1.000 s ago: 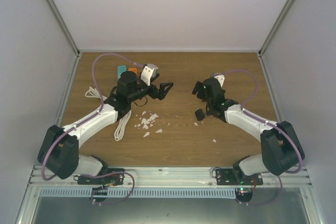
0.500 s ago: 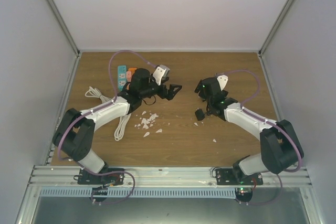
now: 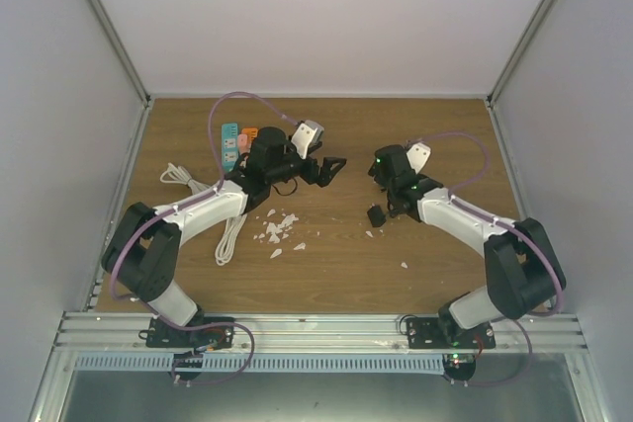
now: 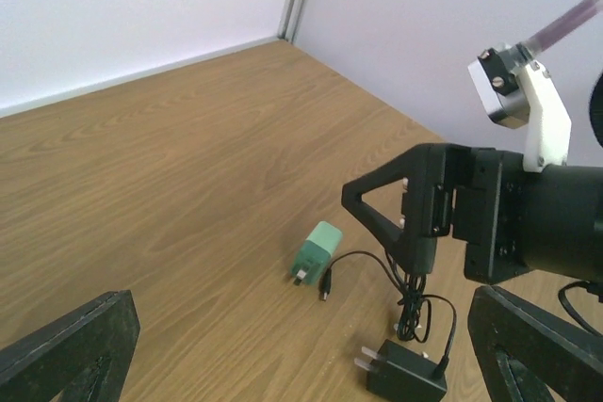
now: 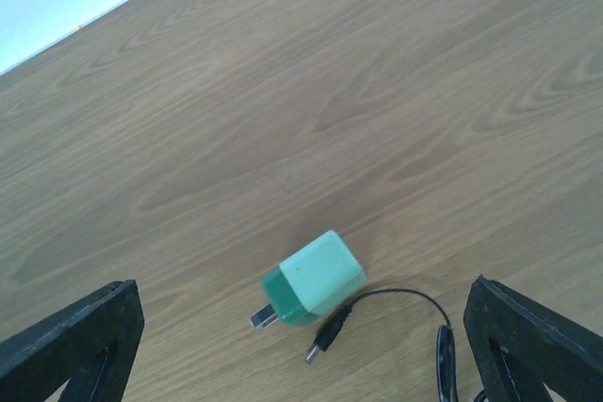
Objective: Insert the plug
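**Ann:** Both arms reach in over the brown wood-grain table (image 3: 336,284). The right gripper (image 5: 301,287) hangs directly above the small mint-green cube plug (image 4: 316,249), jaws spread wide with nothing in them.

**Ben:** That placement makes sense. In its wrist view the plug sits right between the two black fingers (image 5: 75,341), so a straight descent looks enough to bracket it. The plug lies on its side, metal prongs flat along the wood (pointing sideways, not up).

**Ann:** And the left gripper (image 3: 331,169)?

**Ben:** Also fully released and empty, held off to the side, facing its partner. It is likely parked there to keep out of the way, or to steady something later.

**Ann:** There is clutter worth noting. A thin black cable (image 4: 415,313) ends in a barrel jack (image 4: 325,291) just beside the green plug. A black wall adapter (image 4: 405,374) with two prongs lies near, closer to the left wrist camera.

**Ben:** That jack could get caught in the pinch. The fingers want to close across the plug's flat sides, clear of the cable.

**Ann:** Destination?

**Ben:** Probably the pale power strip with teal and orange blocks (image 3: 237,138) at the far left. It is half hidden behind the left arm (image 3: 198,212) and well apart from the plug. The task looks barely begun: grasp first, then carry across, then turn the prongs toward a socket.
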`<state>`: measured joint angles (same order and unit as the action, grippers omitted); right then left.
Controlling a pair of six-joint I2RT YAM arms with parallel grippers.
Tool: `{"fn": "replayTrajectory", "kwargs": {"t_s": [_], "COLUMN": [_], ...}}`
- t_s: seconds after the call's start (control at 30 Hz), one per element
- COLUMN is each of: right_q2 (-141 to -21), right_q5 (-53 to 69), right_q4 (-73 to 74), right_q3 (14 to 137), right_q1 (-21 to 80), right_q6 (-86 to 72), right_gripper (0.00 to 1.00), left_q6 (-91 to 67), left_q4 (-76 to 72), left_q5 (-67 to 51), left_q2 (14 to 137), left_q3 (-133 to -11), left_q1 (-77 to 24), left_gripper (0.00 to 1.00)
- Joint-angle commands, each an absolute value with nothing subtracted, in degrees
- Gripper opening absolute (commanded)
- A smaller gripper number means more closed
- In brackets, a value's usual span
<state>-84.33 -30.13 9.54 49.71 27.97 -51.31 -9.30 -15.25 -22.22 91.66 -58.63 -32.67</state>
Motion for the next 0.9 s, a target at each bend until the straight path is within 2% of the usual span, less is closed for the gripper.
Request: {"fn": "replayTrajectory", "kwargs": {"t_s": [0.0,0.87], "right_q2": [-88.6,-104.7], "right_q5": [-34.8,-31.9], "right_q4": [15.6,20.0], "right_q3": [54.8,64.1], "right_q1": [28.2,26.3], "right_q6": [-55.7,-52.5], "right_gripper": [0.96,0.89], "left_q6": [-7.1,-4.7], "left_q4": [-19.5,-20.6], "left_q5": [-20.0,-17.3], "left_q2": [89.5,90.3], "left_q3": [-56.9,-56.1], "left_q1": [-33.3,-33.3], "left_gripper": [0.99,0.99]}}
